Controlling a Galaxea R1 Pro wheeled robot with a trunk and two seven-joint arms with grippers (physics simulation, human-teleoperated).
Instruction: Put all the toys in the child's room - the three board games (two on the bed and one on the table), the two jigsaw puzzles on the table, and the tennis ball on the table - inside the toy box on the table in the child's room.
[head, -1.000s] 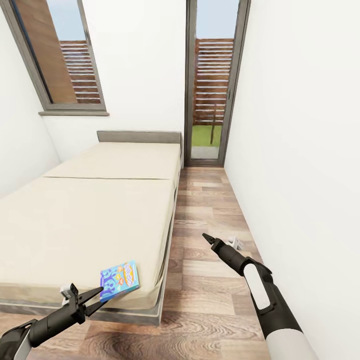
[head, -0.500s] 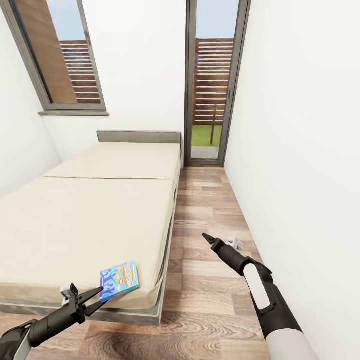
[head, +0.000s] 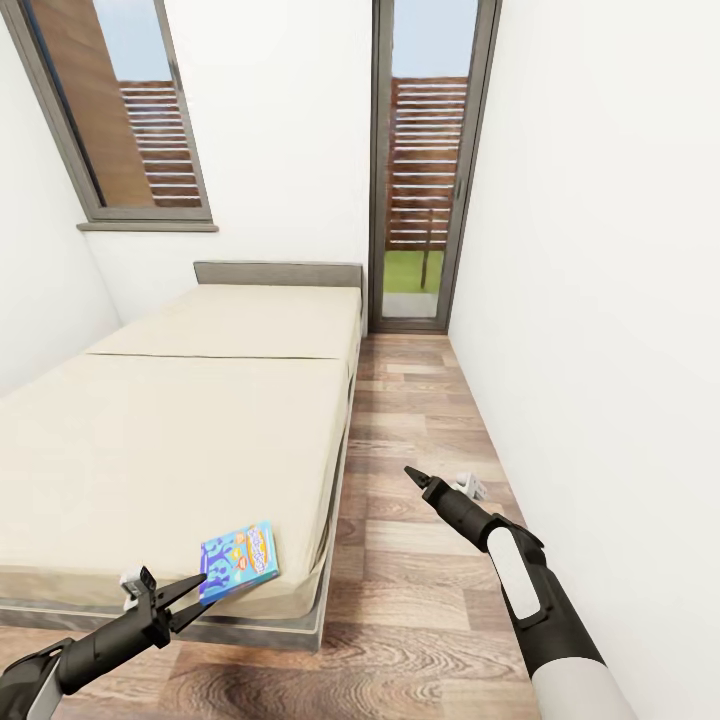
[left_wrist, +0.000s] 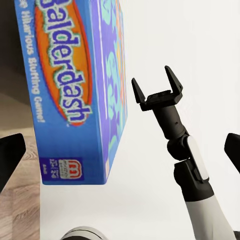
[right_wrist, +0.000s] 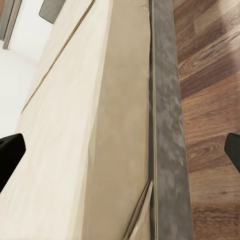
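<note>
A blue board game (head: 239, 560) lies flat at the near corner of the bed (head: 180, 440), by its edge. The left claw (head: 190, 598) hangs just in front of it, jaws spread and empty. The right claw (head: 413, 476), also spread wide, hangs over the wood floor (head: 420, 590) beside the bed.

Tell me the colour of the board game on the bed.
Blue board game, with an orange oval behind its title; clearest in the left wrist view.

Nothing has moved since the earlier pictures
</note>
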